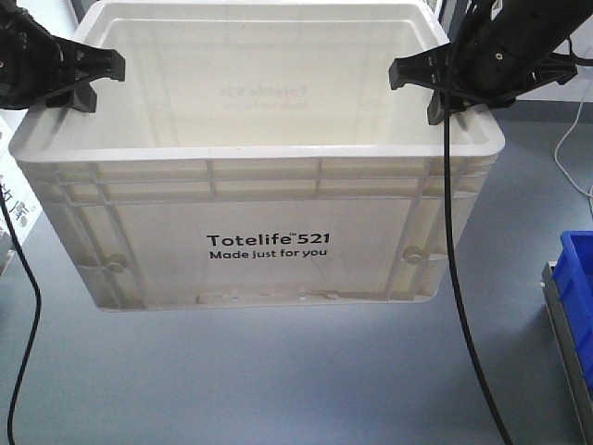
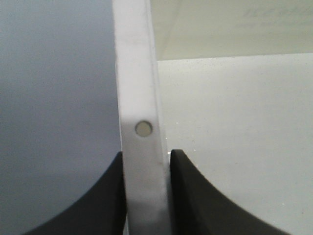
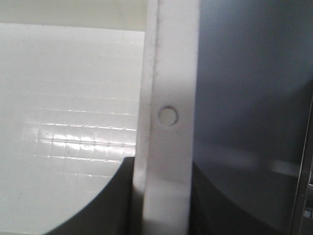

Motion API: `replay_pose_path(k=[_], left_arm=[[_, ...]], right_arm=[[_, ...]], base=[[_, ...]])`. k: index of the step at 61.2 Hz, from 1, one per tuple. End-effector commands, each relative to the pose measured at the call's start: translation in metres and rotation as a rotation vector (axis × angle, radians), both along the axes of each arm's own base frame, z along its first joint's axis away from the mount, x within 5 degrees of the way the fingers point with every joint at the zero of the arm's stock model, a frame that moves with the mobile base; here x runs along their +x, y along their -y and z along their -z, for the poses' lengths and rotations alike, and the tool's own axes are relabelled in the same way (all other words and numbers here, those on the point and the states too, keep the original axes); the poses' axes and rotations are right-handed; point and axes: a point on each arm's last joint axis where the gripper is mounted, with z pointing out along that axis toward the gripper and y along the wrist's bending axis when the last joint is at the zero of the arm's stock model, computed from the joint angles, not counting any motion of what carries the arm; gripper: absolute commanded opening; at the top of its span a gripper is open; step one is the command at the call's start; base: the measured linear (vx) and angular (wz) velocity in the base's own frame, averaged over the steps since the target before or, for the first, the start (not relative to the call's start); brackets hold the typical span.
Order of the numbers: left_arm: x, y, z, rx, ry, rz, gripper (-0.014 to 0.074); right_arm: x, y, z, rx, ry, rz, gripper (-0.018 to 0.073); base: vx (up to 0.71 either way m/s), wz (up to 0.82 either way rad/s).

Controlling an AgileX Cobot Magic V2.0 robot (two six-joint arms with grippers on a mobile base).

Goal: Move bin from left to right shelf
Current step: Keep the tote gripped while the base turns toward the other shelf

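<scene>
The white bin [image 1: 269, 246], printed "Totelife 521 Made just for you", hangs in the air above the grey floor and fills the front view. It is empty inside. My left gripper [image 1: 93, 79] is shut on the bin's left rim [image 2: 139, 98], one black finger [image 2: 105, 196] outside the wall and one inside. My right gripper [image 1: 428, 85] is shut on the right rim [image 3: 168, 107], its dark fingers [image 3: 115, 196] pressed against both sides of it. The edge of a grey shelf shows at the far right of the front view.
A blue plastic bin [image 1: 579, 297] sits on a grey rack edge at the far right, low in the front view. Black cables [image 1: 459, 278] hang from both arms in front of the bin. Grey floor [image 1: 278, 380] lies below.
</scene>
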Motion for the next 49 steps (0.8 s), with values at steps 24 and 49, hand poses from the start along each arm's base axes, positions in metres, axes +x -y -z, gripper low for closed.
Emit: replay_pose_path(k=[24,49], left_arm=[[-0.0072,-0.0051,-0.0324,0.02,0.179,0.019,0.0099],[-0.0072,-0.0051,-0.0324,0.02,0.179,0.019,0.0099]], right_arm=[[-0.0042,0.0136,-0.0359,-0.024,0.19,0.014,0.001],[-0.0042,0.0136,-0.0359,-0.024,0.19,0.014,0.001]], base=[[0.19,0.03],[0.18,0.21]])
